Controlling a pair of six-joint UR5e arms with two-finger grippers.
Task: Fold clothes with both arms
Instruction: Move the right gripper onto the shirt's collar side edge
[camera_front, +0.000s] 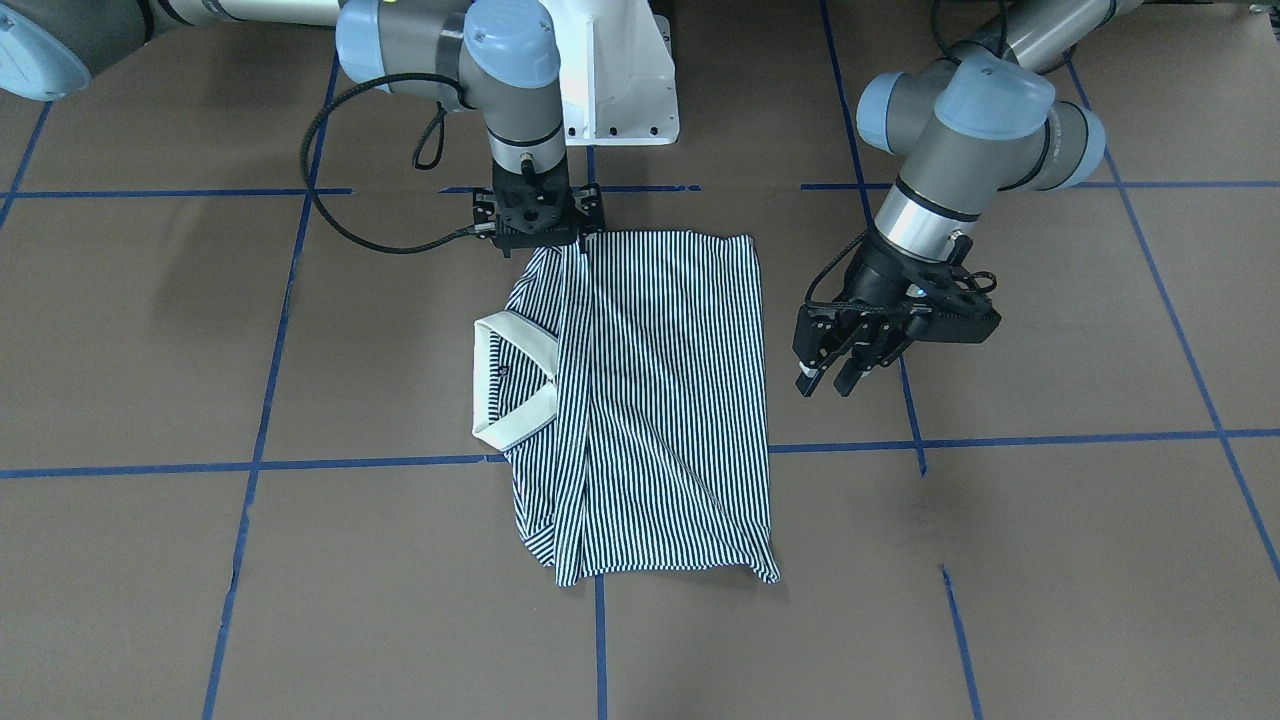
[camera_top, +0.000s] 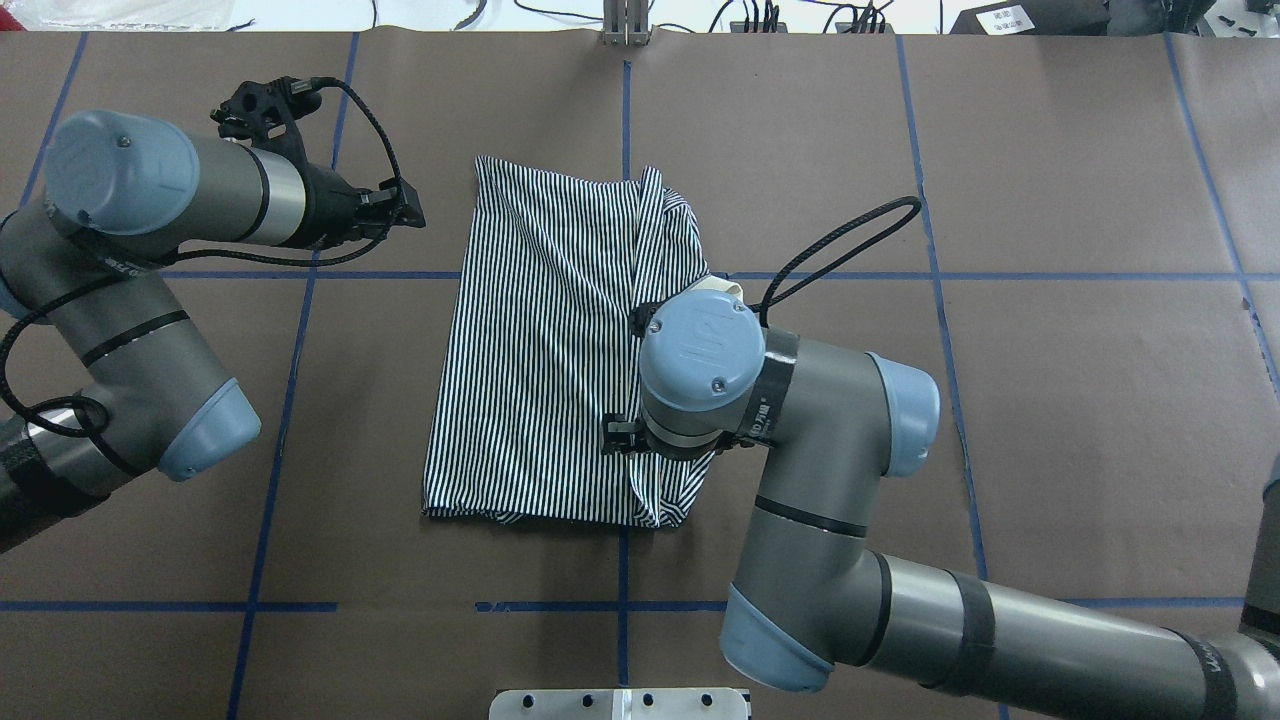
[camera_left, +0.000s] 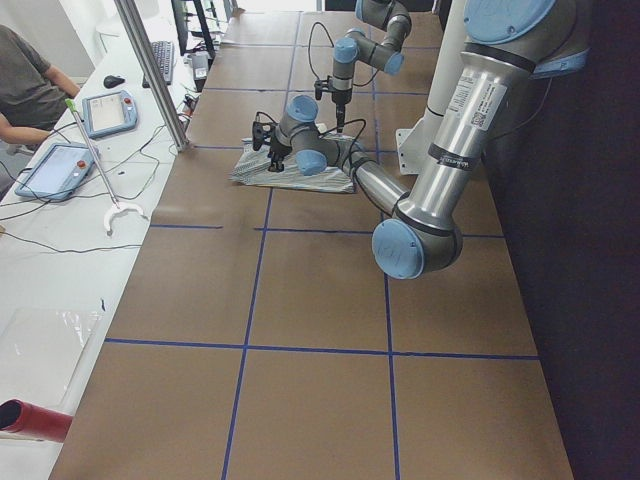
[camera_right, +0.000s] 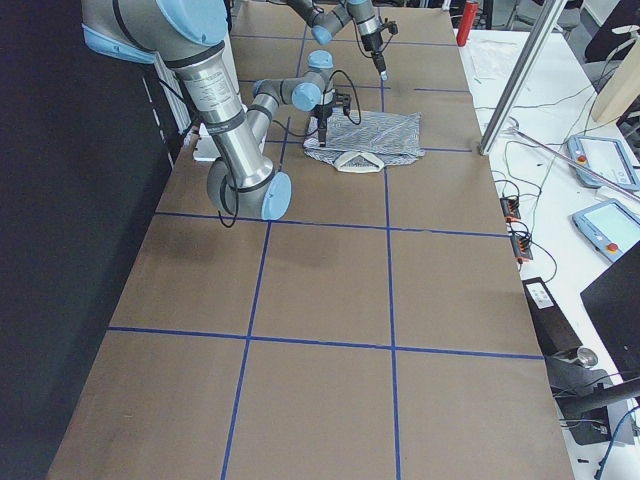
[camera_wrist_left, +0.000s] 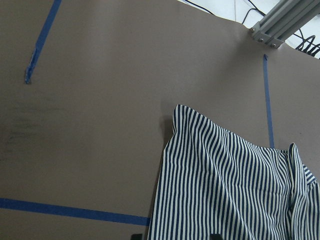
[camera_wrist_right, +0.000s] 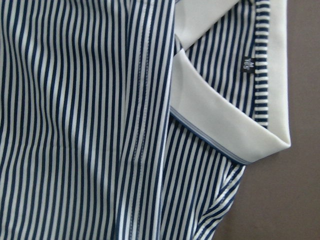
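The striped polo shirt (camera_front: 650, 400) lies folded in a long rectangle on the brown table, its cream collar (camera_front: 515, 375) at one side. It also shows in the overhead view (camera_top: 540, 350). My left gripper (camera_front: 825, 383) is open and empty, hovering just off the shirt's side edge; the left wrist view shows that edge of the shirt (camera_wrist_left: 225, 190). My right gripper (camera_front: 540, 235) points straight down at the shirt's corner nearest the robot. It is open and holds no cloth. The right wrist view shows stripes (camera_wrist_right: 75, 125) and collar (camera_wrist_right: 220, 120) close up.
The white pedestal base (camera_front: 620, 80) stands just behind the shirt. Blue tape lines (camera_front: 260, 400) cross the brown table. In the left side view an operators' bench with tablets (camera_left: 60, 165) and an aluminium post (camera_left: 150, 70) runs along the table's left edge.
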